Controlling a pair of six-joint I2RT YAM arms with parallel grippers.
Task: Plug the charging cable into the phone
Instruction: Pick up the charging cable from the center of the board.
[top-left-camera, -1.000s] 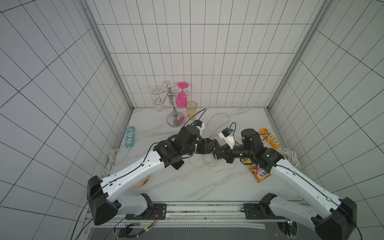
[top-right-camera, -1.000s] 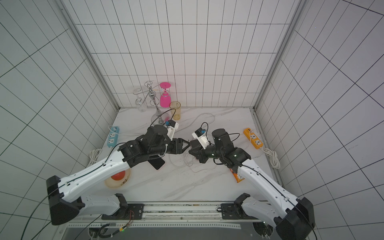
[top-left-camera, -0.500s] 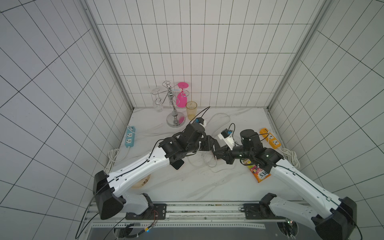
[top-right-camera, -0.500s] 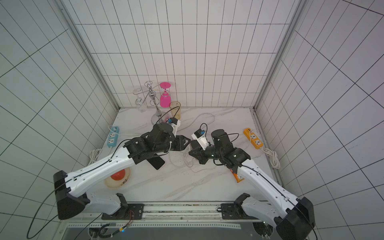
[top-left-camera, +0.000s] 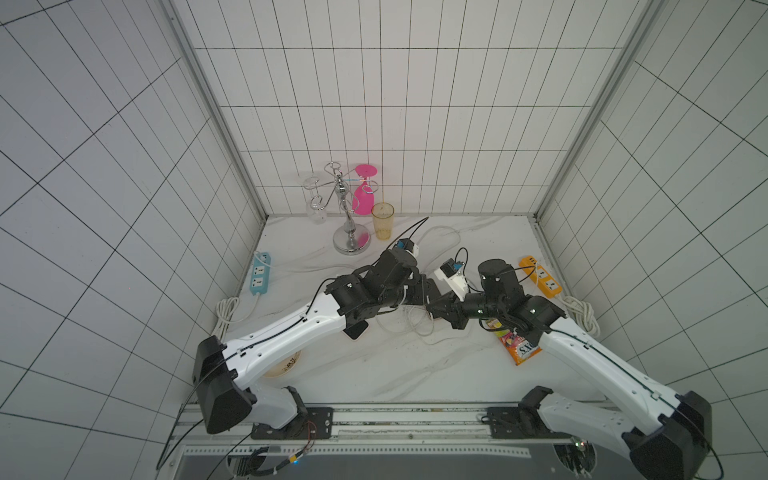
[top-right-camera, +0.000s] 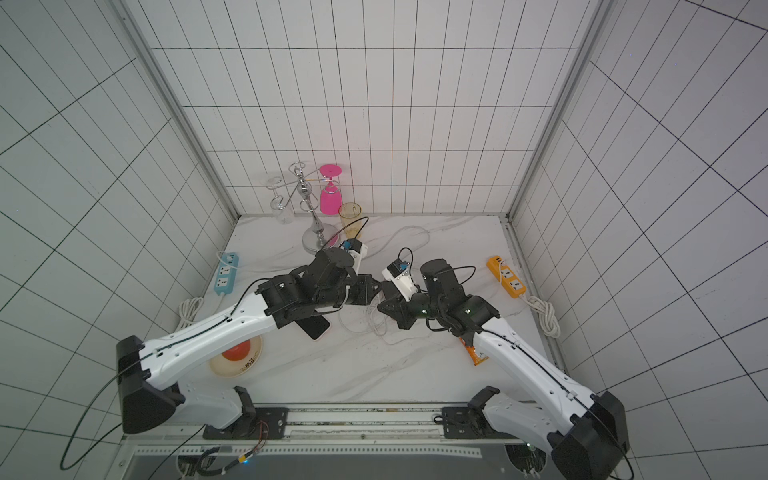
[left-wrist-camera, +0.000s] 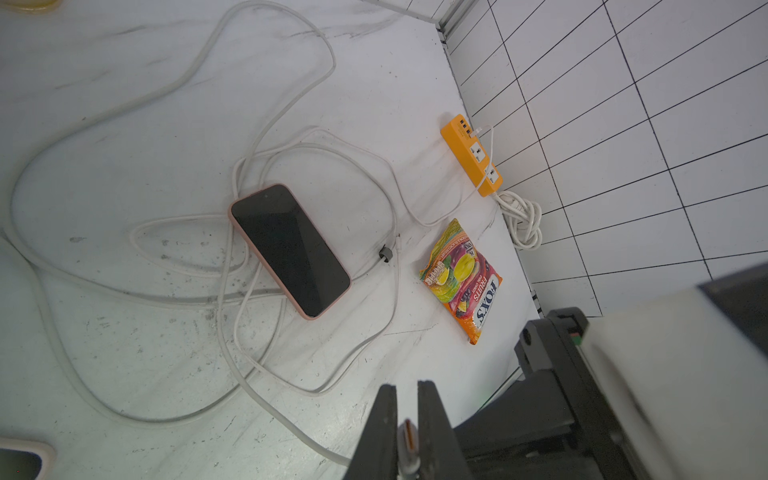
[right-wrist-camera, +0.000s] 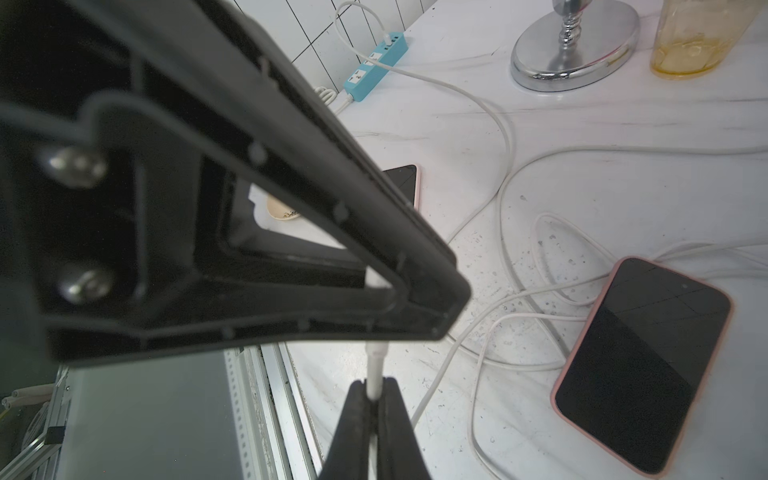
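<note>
Above the table (left-wrist-camera: 124, 124), the right gripper (right-wrist-camera: 372, 382) is clamped on the cable (right-wrist-camera: 374, 374) just behind its plug (left-wrist-camera: 408, 440). It is apparently presenting that end so the left gripper (left-wrist-camera: 407, 388), pinched on the plug, gets a square hold. Below, the phone (left-wrist-camera: 291, 249) lies flat among cable loops, unplugged.

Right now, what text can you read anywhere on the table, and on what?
"FOX'S": snack packet, large white letters.
"FRUITS": same packet, beside it.
Packet's smaller print: blurred.
Dark print on the plate: too small to read.
Markings on the orange power strip and blue power strip: not legible.
</note>
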